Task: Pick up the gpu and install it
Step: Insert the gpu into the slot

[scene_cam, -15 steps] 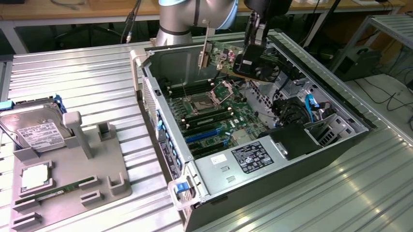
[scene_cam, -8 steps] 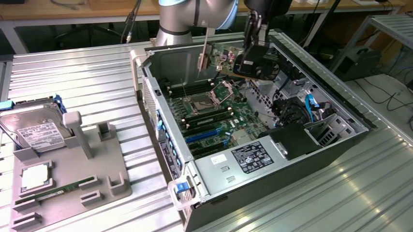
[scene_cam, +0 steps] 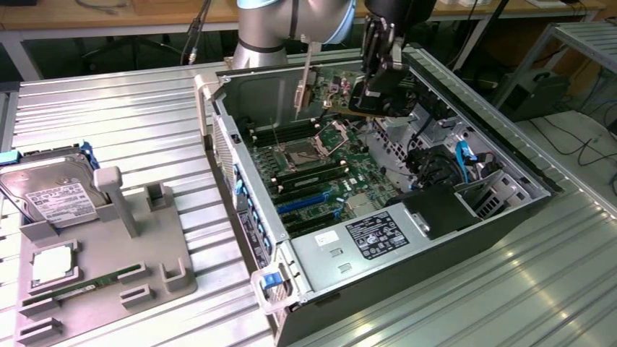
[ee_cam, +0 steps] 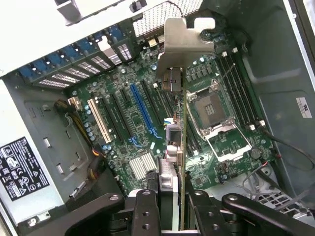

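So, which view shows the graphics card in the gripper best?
The wrist view: the graphics card sits edge-on in the gripper, its silver bracket clear over the motherboard. The exterior view shows it held above the open case, dark and partly hidden by the gripper.

There is one open computer case (scene_cam: 424, 289) with one motherboard (scene_cam: 328, 181) in it and one black label (scene_cam: 381, 235). One robot arm (scene_cam: 279, 29) has one gripper (ee_cam: 174, 201), and there is one graphics card (ee_cam: 184, 44). The grey holder (scene_cam: 106, 246) (just one of those too) has one hard drive (scene_cam: 53, 199), one square silver chip (scene_cam: 53, 264) and one green memory stick (scene_cam: 82, 285). The board has one long blue slot (ee_cam: 142, 110) and one white slot (ee_cam: 99, 120).
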